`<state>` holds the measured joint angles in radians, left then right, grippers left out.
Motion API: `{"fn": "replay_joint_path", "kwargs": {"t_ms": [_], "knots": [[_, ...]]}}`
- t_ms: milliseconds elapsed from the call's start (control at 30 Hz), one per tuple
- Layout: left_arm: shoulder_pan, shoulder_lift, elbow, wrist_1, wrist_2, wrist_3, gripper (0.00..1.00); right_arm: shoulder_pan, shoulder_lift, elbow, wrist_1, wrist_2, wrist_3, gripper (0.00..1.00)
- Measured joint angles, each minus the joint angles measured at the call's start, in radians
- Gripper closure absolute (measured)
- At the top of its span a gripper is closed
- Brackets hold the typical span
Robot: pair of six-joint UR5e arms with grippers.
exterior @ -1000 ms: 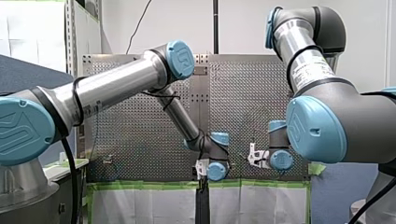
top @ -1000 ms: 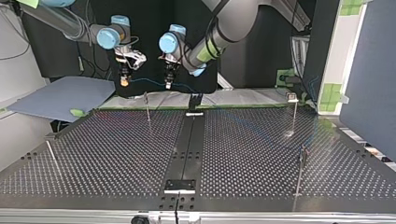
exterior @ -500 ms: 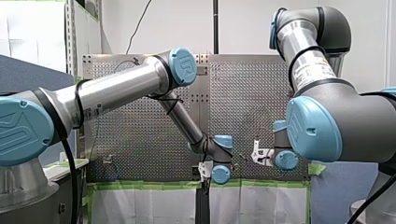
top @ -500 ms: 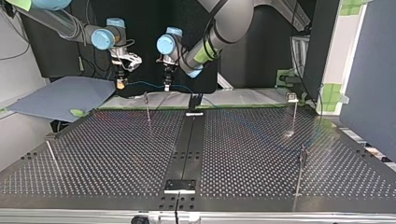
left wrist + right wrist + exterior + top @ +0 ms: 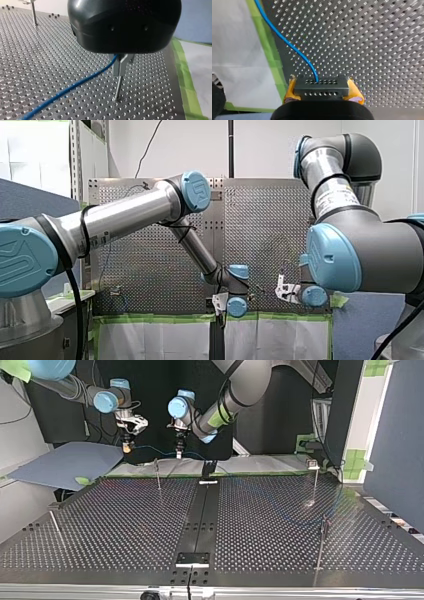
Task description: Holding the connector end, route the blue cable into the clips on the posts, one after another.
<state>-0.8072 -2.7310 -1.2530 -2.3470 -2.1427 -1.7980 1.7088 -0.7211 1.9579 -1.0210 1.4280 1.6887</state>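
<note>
Two grippers hang over the far edge of the perforated table (image 5: 100, 525), at about eleven o'clock in the top view. You can see the blue cable (image 5: 152, 449) strung between them, its long axis running roughly from nine to three o'clock.

My right gripper (image 5: 322, 90) has its yellow pads (image 5: 290, 88) pressed on both ends of the black connector (image 5: 321, 88). The connector's long side lies across the gripper. The cable leaves the middle of its holed face and heads away toward eleven o'clock, over the green tape (image 5: 270, 57) along the table's edge.

My left gripper (image 5: 120, 65) has its metal fingers pinched together on the cable. From them it drops toward eight o'clock and runs low over the table.

Just under those fingertips you see a thin rod (image 5: 118, 88) standing upright on the table. Its top is hidden behind the fingers, so you cannot tell whether the cable sits in a clip there.

In the top view a slim post (image 5: 157, 474) stands between the two grippers and nearer the camera, just under the span of cable. Another post (image 5: 316, 482) stands well apart at two o'clock.
</note>
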Motion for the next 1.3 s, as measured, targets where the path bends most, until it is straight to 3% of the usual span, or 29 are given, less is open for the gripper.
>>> {"fn": "replay_joint_path", "kwargs": {"t_ms": [200, 433, 800, 933, 1100, 1300], "knots": [[0.006, -0.030, 0.015, 0.006, 0.024, -0.028, 1.00, -0.027, 0.009, -0.017, 0.000, -0.036, 0.021, 1.00], [0.008, -0.056, 0.066, -0.003, 0.036, -0.038, 1.00, -0.051, 0.011, -0.027, 0.001, -0.065, 0.019, 1.00], [-0.009, -0.108, 0.149, -0.065, 0.043, -0.041, 1.00, -0.060, 0.016, -0.033, 0.000, -0.075, 0.005, 1.00], [-0.005, -0.122, 0.189, -0.102, 0.041, -0.041, 1.00, -0.059, 0.016, -0.033, 0.002, -0.075, -0.013, 1.00], [-0.006, -0.124, 0.233, -0.119, 0.036, -0.042, 1.00, -0.056, 0.019, -0.034, 0.002, -0.077, -0.022, 1.00], [-0.009, -0.124, 0.262, -0.125, 0.030, -0.043, 1.00, -0.060, 0.059, -0.057, 0.017, -0.077, -0.035, 1.00]]}}
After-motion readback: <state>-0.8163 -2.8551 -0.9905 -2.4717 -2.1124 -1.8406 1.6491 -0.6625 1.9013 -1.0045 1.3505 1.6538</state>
